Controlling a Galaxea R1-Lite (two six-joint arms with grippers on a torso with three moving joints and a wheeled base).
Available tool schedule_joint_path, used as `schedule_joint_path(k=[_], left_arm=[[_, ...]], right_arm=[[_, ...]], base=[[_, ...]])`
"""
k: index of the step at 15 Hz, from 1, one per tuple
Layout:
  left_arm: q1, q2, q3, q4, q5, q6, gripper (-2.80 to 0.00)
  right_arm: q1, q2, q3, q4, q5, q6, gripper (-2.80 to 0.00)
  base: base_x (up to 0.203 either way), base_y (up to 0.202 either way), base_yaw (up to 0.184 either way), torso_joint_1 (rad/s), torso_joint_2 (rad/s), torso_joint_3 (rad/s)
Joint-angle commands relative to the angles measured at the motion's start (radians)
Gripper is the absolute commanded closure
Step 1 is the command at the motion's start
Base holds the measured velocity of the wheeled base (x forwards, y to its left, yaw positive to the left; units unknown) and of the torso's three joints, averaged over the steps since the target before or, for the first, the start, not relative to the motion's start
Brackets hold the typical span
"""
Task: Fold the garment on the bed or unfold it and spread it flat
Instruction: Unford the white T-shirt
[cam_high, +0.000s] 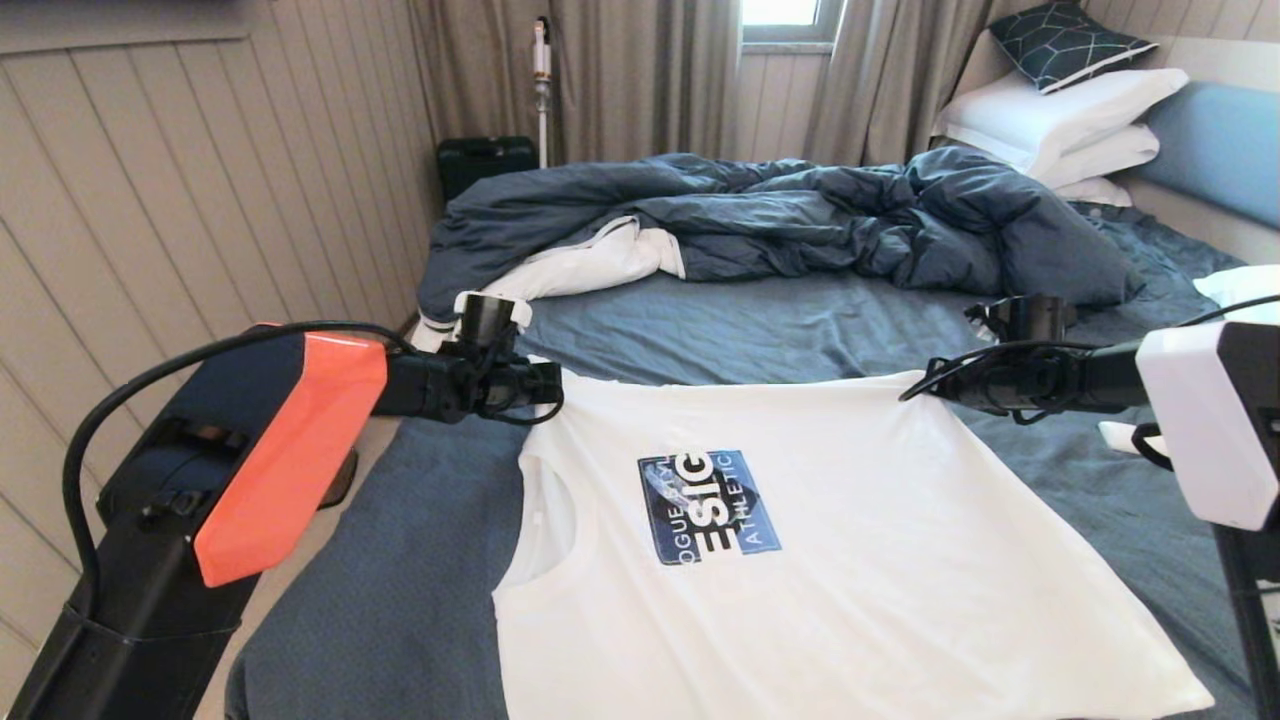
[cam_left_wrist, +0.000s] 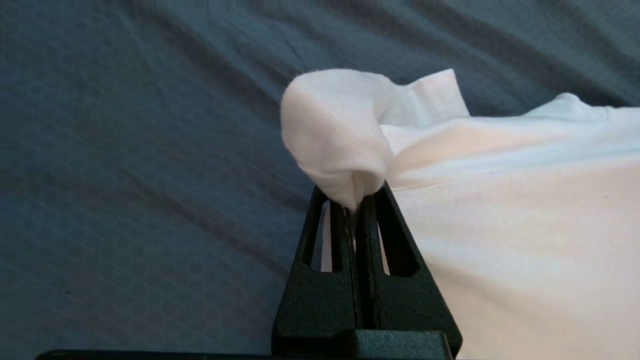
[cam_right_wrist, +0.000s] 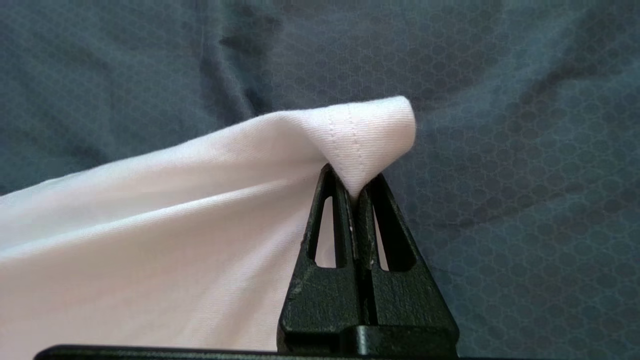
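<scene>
A white sleeveless shirt (cam_high: 820, 560) with a blue printed logo (cam_high: 708, 506) hangs stretched above the near part of the bed (cam_high: 720, 325), held up by two corners. My left gripper (cam_high: 556, 385) is shut on its far left corner (cam_left_wrist: 335, 135), the cloth bunched between the closed fingers (cam_left_wrist: 356, 200). My right gripper (cam_high: 912, 388) is shut on the far right corner, pinching the stitched hem (cam_right_wrist: 360, 135) at the fingertips (cam_right_wrist: 354, 196). The dark blue-grey sheet (cam_left_wrist: 125, 165) lies under both grippers (cam_right_wrist: 525, 175).
A rumpled blue-grey duvet (cam_high: 800, 215) lies across the far half of the bed with a white cloth (cam_high: 590, 265) under its left edge. White pillows (cam_high: 1060, 125) and a blue headboard (cam_high: 1215, 150) are at the far right. A panelled wall (cam_high: 200, 200) runs along the left.
</scene>
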Motion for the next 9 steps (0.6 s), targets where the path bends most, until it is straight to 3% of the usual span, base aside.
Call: schedule_joint_path(k=[1,9], left_arm=[[0.006,-0.006,-0.006,-0.009,0.001,0.011,0.00],[0.053,-0.022,-0.011,-0.022,-0.023,0.056,0.00]], right_arm=[[0.002,-0.004,0.000,-0.017,-0.002,0.001,0.00],[0.006,-0.011,0.000,-0.084,-0.055,-0.001,0.00]], base=[[0.000,0.000,0.000,0.000,0.00,0.000],[0.000,0.000,0.000,0.000,0.00,0.000]])
